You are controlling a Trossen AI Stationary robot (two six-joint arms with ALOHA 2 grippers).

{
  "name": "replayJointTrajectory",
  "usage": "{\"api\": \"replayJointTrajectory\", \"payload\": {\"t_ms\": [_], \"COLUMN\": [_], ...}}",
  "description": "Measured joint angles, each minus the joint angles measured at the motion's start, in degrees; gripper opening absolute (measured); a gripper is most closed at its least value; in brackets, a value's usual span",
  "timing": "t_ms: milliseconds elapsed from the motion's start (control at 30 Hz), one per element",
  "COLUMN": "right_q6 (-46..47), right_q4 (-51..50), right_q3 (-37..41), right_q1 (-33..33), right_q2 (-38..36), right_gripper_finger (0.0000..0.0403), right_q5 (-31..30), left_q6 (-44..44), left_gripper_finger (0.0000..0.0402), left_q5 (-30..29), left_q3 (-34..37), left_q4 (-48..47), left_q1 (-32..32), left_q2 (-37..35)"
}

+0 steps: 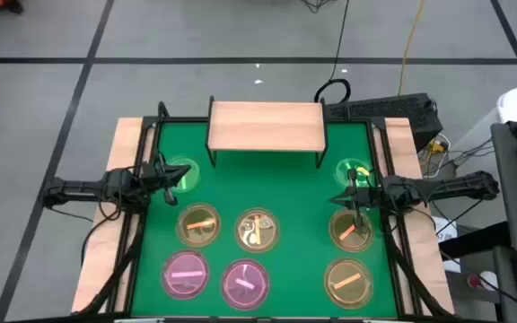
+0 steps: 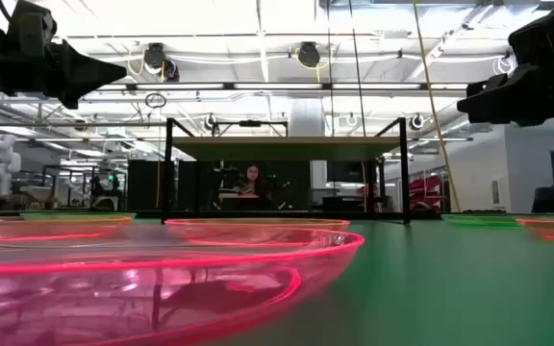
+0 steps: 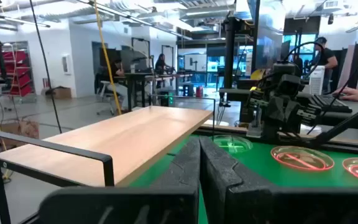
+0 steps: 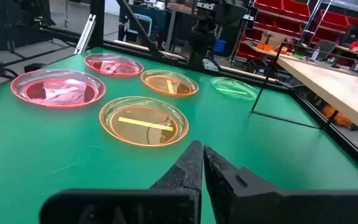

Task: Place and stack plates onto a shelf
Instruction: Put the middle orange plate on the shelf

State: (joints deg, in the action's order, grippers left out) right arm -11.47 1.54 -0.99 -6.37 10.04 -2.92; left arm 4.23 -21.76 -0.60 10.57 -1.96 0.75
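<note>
1. At the table's left side, your left gripper (image 1: 170, 170) hangs above the mat with its fingers clenched on nothing. A green plate (image 1: 183, 175) lies directly under its tip.
2. Opposite, your right gripper (image 1: 348, 197) is likewise clamped empty, with a second green plate (image 1: 353, 170) just beyond its tip toward the shelf and an amber plate (image 1: 351, 228) just nearer the front edge.
3. Outward, the shelf (image 1: 266, 126) stands bare at the far edge, centred between both arms.
4. Judgement: each arm is equally near its own green plate; both must open and descend first.
5. Remaining plates, including a pink plate (image 1: 185, 272), lie toward the front, well apart from the shelf.
</note>
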Motion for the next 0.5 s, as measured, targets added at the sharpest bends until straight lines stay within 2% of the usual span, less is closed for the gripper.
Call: {"api": "replayJointTrajectory", "payload": {"t_ms": [233,500], "right_q6": [4.73,4.94], "right_q4": [-0.07,0.33], "right_q3": [0.00,0.00], "right_q1": [0.00,0.00], "right_q2": [0.00,0.02], "right_gripper_finger": [0.0000,0.0000], "right_q5": [0.02,0.04], "left_q6": [0.01,0.01], "left_gripper_finger": [0.0001,0.0001], "left_q5": [0.00,0.00], "left_q3": [0.00,0.00], "left_q4": [0.00,-0.01], "left_q1": [0.00,0.00], "left_q2": [-0.01,-0.02]}}
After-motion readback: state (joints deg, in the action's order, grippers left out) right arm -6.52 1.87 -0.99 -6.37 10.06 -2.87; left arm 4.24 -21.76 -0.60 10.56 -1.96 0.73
